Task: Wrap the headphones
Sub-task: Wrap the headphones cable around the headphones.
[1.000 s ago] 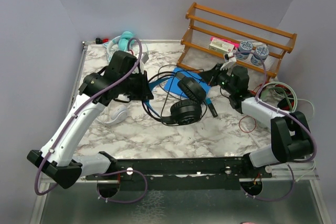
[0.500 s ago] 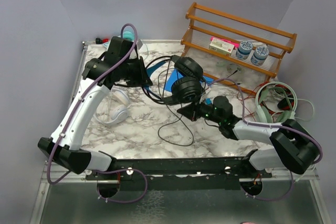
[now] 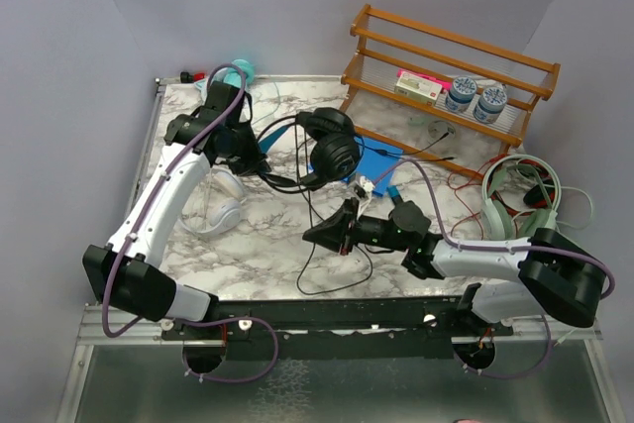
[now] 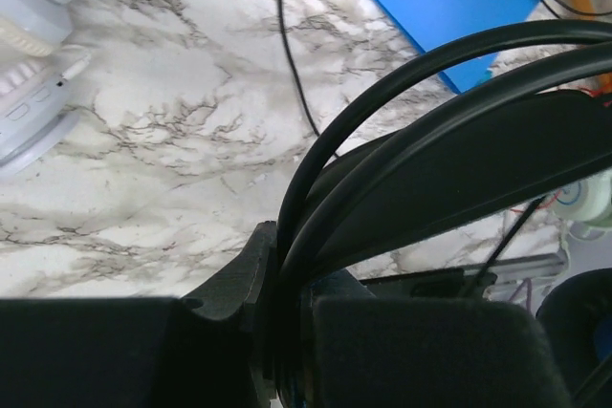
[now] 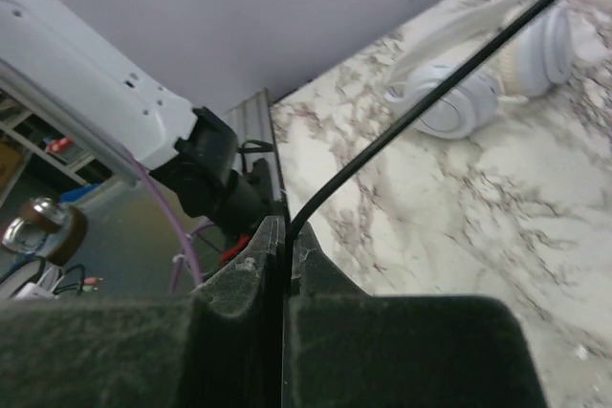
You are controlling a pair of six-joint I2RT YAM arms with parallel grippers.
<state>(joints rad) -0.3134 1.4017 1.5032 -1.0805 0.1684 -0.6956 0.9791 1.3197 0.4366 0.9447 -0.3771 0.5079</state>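
The black headset [image 3: 332, 146] with blue accents hangs above the table's middle, its headband [image 4: 449, 93] clamped in my left gripper [image 3: 264, 158], which is shut on it [image 4: 287, 284]. Its thin black cable [image 3: 315, 220] runs down to my right gripper [image 3: 319, 236], which is shut on the cable [image 5: 382, 145] well above the table. The white headset [image 3: 223, 207] lies flat at the left, under the left arm, and shows in the right wrist view [image 5: 478, 83] and the left wrist view [image 4: 33, 93]. The teal headset [image 3: 241, 70] is mostly hidden behind the left arm at the back left.
A blue sheet [image 3: 374, 162] lies behind the black headset. A wooden rack [image 3: 446, 71] with two small jars [image 3: 475, 96] and a box stands at the back right. A pale green headset [image 3: 517, 195] with red wires lies at the right edge.
My left gripper has lowered the black headset and carried it back and left. My right gripper has swung from the rack to the near middle, drawing the cable out.
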